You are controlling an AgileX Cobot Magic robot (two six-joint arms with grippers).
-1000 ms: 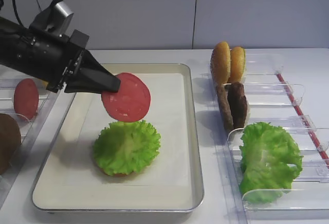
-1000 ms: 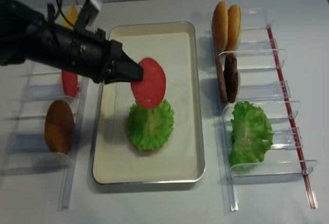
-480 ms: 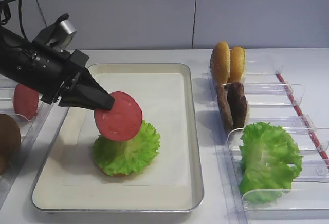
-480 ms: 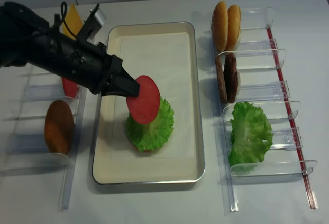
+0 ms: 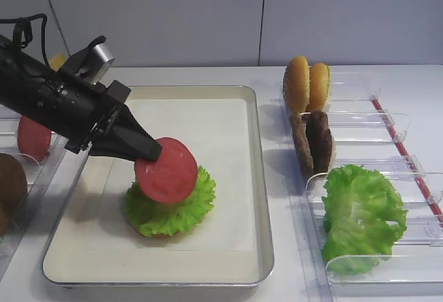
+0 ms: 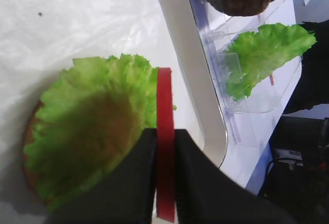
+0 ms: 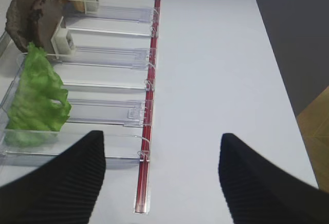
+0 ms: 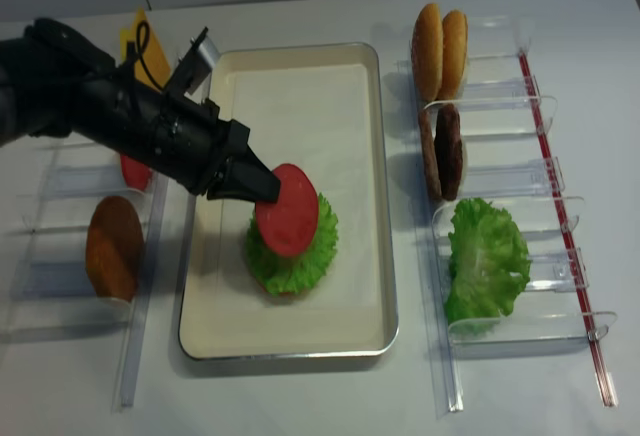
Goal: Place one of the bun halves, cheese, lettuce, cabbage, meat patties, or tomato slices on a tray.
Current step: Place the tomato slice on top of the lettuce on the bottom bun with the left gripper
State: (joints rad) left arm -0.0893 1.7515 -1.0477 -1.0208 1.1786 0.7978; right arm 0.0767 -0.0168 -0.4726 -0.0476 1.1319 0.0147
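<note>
White counter [image 5: 277, 285] surfaces are carrying the tray [image 5: 257, 177] at centre and clear divider bins [image 5: 387, 118] to either side, all in front of a pale grey wall. Placement of a tomato slice [image 5: 166, 170] is the step in hand: the left gripper [image 5: 154, 154] is holding the red disc tilted above the frilly lettuce leaf [image 5: 173, 205], which is lying on a bun half [image 6: 31, 152] on the tray liner. In the left wrist view the slice is appearing edge-on, with the left fingers [image 6: 187, 172] pressing against both of its faces, so the fingers are pinching the tomato slice with only its thickness between them. Whether its lower edge is already touching the leaf is not clear. Judged from this, the next move is calling for a slight further descent, levelling the disc over the middle of the leaf, then a parting of the fingers and a clean withdrawal so the slice is not dragged off. The right fingers [image 7: 257, 183] are standing widely spread over bare counter beside the bins, holding nothing. Spare bun halves [image 5: 308, 84], meat patties [image 5: 315, 139] and more lettuce [image 5: 360, 212] are waiting in the right-hand bins.
</note>
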